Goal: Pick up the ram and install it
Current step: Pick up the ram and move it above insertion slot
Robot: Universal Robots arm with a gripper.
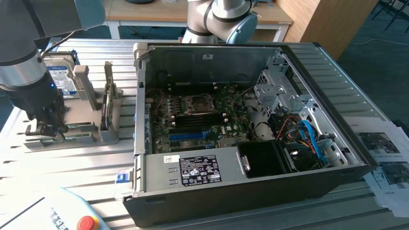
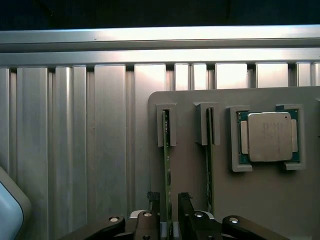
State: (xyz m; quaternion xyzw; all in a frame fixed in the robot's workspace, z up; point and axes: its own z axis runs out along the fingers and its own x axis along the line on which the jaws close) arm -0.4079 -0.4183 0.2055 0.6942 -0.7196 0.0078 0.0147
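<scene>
The jaws stand partly open, one on each side of the ram [image 2: 167,165], with a thin gap showing on both faces, so the gripper [image 2: 168,197] straddles the stick without yet pinching it. The ram sits on edge in a slot of the grey holder plate [image 2: 260,200], its far end caught in a small upright bracket. A second stick [image 2: 210,170] stands on edge in the neighbouring slot, parallel to the ram, and beyond that a processor chip [image 2: 269,136] lies flat in its own square recess. The holder rests on the ribbed aluminium table [image 2: 75,150]. In the exterior view the gripper [image 1: 46,128] is down at the holder on the exterior view's left, with a hard drive [image 1: 56,76] propped upright behind it. The open computer case [image 1: 357,165] lies to the exterior view's right, its motherboard [image 1: 198,115] exposed, well apart from the gripper.
</scene>
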